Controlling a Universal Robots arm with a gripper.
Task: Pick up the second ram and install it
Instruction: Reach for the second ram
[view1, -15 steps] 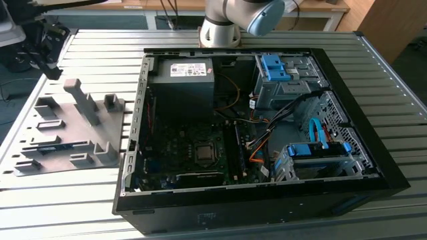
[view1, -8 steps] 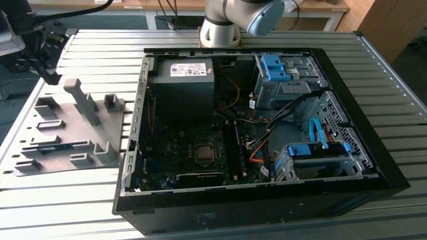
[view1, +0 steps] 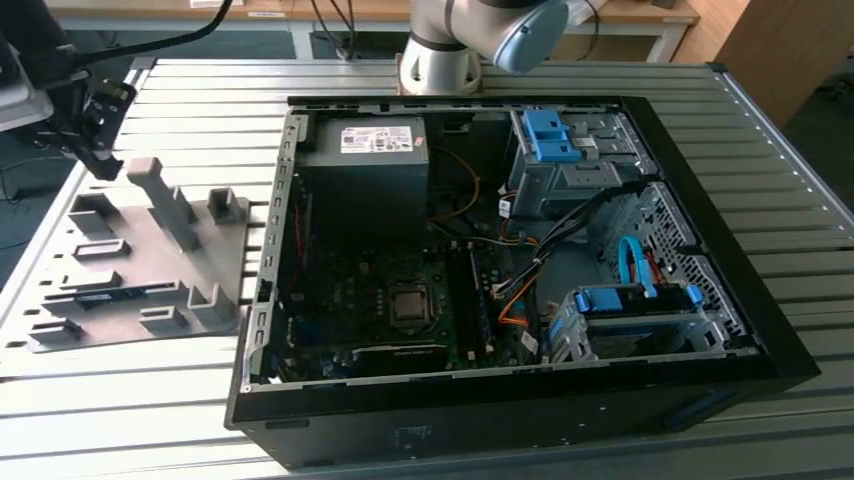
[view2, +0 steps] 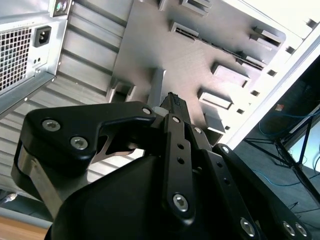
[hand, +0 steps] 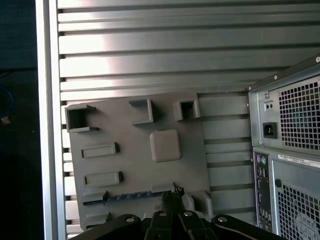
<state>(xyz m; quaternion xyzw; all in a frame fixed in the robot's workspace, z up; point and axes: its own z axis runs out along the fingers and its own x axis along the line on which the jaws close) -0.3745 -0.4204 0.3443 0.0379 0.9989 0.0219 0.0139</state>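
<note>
Pincer (hand: 172, 194) clenched on nothing hangs over the grey moulded plastic tray (hand: 125, 125), its tip well above the second ram (hand: 125, 196), a thin blue-green stick seated in a tray slot. Descending skewed or unopened, it would likely strike the board's edge. Print on the pale label (view1: 376, 138) of the grey metal power supply (view1: 360, 180) is unreadable.

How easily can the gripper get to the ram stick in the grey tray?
Probably easily. The gripper hangs over the grey tray, and the second ram sits in a tray slot with its long edge bare. Nothing seems to lie between them.
</note>
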